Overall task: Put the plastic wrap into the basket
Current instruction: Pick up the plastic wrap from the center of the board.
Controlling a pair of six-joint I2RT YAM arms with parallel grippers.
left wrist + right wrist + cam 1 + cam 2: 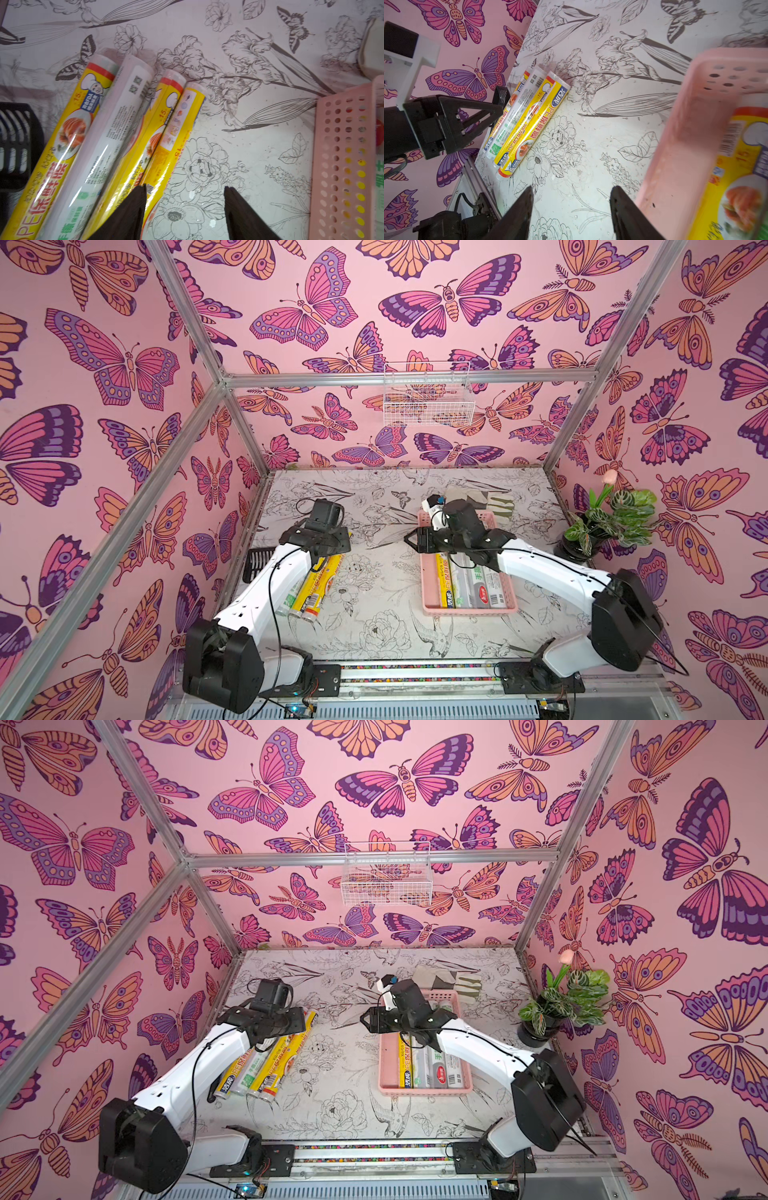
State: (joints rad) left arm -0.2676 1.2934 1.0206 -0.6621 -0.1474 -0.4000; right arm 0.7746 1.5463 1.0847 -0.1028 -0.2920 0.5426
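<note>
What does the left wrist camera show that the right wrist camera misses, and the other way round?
Only the left wrist view: the left gripper, jaws open by the outermost yellow roll, and yellow showing through side holes of the basket. Only the right wrist view: the right gripper, open and empty, the butterfly wall, the left arm from outside, and a yellow roll lying inside the basket. Both: the four rolls side by side on the flowered table, the black scoop beside them, and the pink basket.
</note>
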